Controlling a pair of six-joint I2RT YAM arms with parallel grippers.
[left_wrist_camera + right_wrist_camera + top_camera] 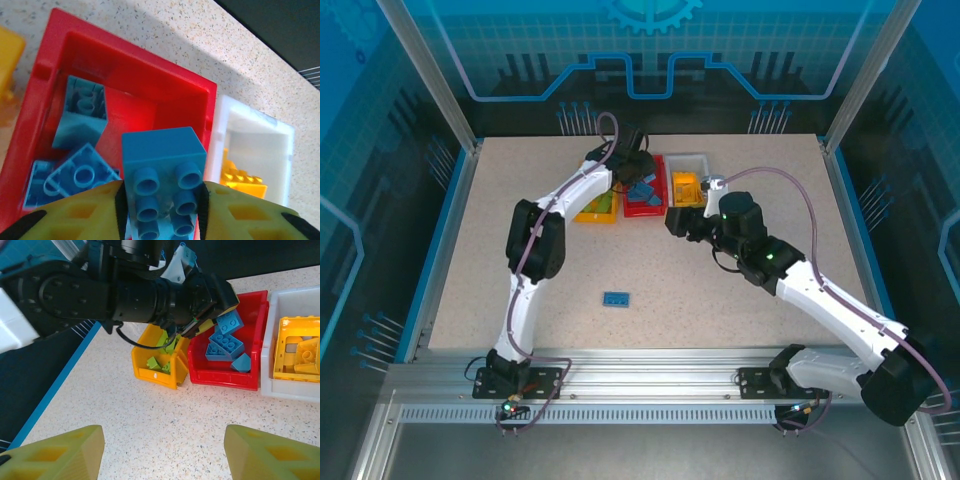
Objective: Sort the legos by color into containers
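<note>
Lego brick [160,150] pinched in left end effector [161,205] above red bin [125,60]; right end effector [162,450] open, empty.

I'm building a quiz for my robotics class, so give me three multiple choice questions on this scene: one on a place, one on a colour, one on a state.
1. Where is the loose blue brick? A in a bin; B on the table, out in the open; C atop an arm.
2. The sorted blue bricks lie in a bin of what colour? A yellow; B white; C red.
3. How is the right tool? A open and empty; B shut on a green brick; C shut on a bin rim.
Answers: 1 B, it lies alone on the tabletop. 2 C, the red bin holds them. 3 A, its fingers stand wide apart with nothing between.
</note>
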